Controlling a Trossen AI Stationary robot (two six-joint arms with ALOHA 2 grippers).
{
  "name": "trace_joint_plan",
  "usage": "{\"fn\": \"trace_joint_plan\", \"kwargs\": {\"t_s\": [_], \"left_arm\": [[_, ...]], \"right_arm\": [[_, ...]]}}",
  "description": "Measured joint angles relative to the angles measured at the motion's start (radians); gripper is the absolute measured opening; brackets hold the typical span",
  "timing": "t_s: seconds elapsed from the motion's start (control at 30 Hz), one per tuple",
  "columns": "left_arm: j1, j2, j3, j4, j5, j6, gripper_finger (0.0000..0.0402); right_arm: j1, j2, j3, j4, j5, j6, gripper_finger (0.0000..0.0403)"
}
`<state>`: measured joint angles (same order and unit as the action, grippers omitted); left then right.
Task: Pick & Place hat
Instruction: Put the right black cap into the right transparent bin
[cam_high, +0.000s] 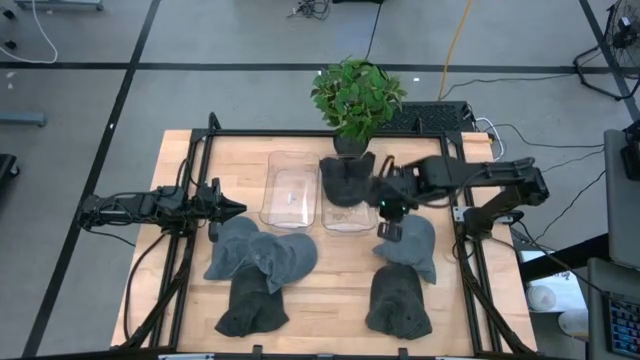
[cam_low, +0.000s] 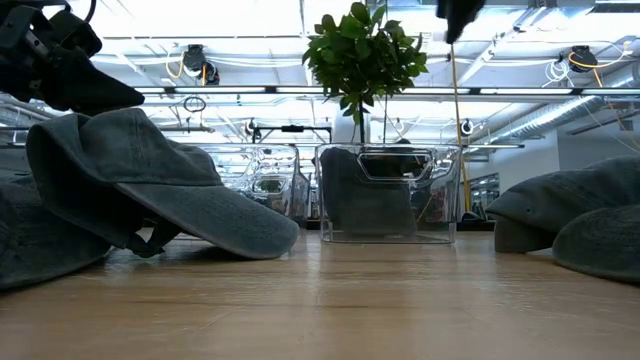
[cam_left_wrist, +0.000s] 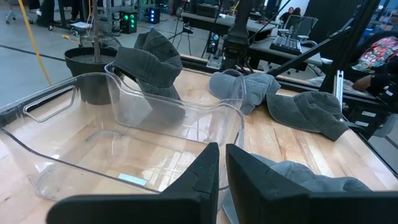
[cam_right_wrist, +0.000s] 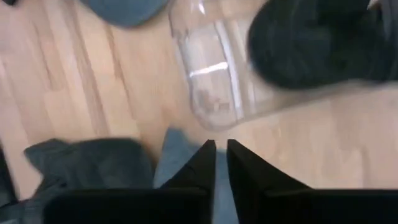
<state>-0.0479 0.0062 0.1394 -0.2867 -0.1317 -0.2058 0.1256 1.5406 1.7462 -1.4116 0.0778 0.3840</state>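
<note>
from above, a pale wood-grain table (cam_high: 340, 275) carries two clear plastic bins; the right bin (cam_high: 347, 205) holds a limp dark grey hat (cam_high: 345, 180), the left bin (cam_high: 290, 190) is bare. more soft grey caps (cam_high: 262, 262) lie crumpled in front. the right gripper (cam_high: 385, 208) hangs beside the filled bin; the left gripper (cam_high: 232, 208) waits at the left. low down, the hat (cam_low: 365, 195) slumps behind glossy walls under a leafy plant (cam_low: 362, 50). both wrist views show narrow finger gaps, clenched on nothing.
</note>
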Motion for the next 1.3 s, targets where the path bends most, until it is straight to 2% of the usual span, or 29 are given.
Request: {"fn": "trace_joint_plan", "kwargs": {"t_s": [0.3,0.5,0.77,1.07,1.3], "left_arm": [[0.000,0.000,0.000,0.000,0.000,0.000,0.0035],[0.000,0.000,0.000,0.000,0.000,0.000,0.0035],[0.000,0.000,0.000,0.000,0.000,0.000,0.0035],[0.000,0.000,0.000,0.000,0.000,0.000,0.0035],[0.000,0.000,0.000,0.000,0.000,0.000,0.0035]], "right_arm": [[0.256,0.000,0.000,-0.055,-0.013,0.321,0.0145],[0.377,0.000,0.000,0.008,-0.134,0.442,0.0189],[0.525,0.012,0.000,0.188,-0.241,0.394,0.0198],[0.679,0.079,0.000,0.191,-0.300,0.488,0.0199],[0.701,0.100,0.000,0.190,-0.312,0.536,0.0199]]}}
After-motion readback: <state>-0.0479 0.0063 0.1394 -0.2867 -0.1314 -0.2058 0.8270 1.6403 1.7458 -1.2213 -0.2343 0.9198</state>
